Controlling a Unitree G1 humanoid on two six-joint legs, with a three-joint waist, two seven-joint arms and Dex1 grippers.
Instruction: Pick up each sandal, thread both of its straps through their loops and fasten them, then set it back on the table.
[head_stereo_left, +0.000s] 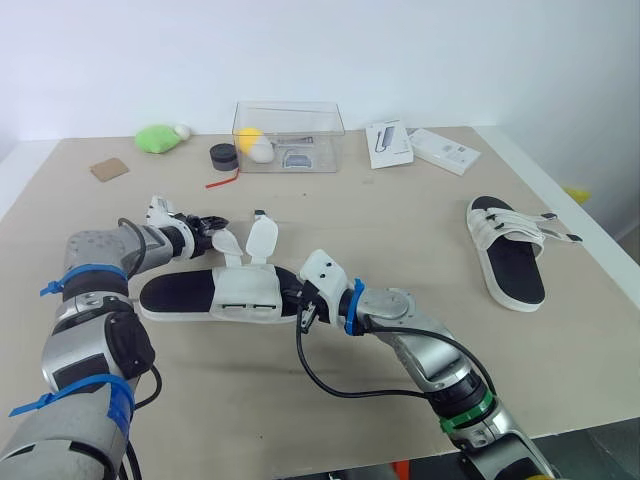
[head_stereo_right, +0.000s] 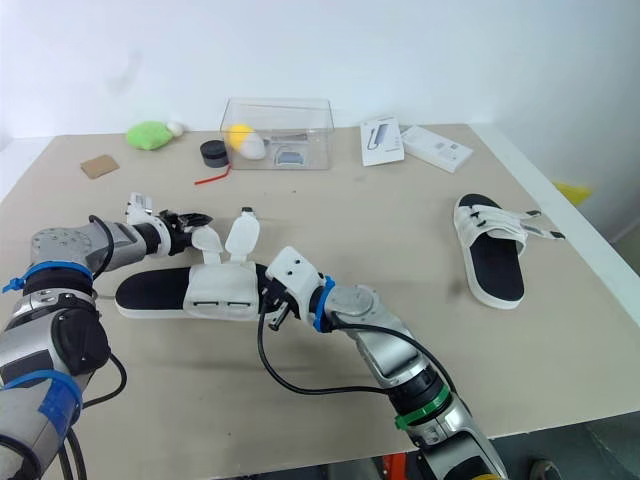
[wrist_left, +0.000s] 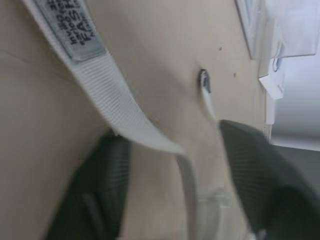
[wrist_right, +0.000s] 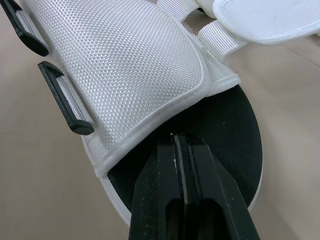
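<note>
Near sandal: lying sole-down on the desk, at about 8 o'clock from the desk's middle, with both white straps standing up and unfastened.
Left pincer: hovering at the sandal's 11 o'clock edge, its fingers standing apart. One strap is crossing the gap between them, and whether it is touching either finger is hard to make out.
Strap label: printed lettering is running off the edge of the left wrist view, so it is unreadable.
Right pincer: its fingers are pressing together with nothing between them, the tips sitting on the black footbed just under the rim of the white upper.
Loops: two black ones are lying empty along the upper's side; the farther one is being cut off by the frame.
Far sandal: resting at 3 o'clock near the desk edge, well apart from both arms. Whether its straps are fastened is too small to tell.
Clear box: standing at 12 o'clock, with its contents blurring together.
</note>
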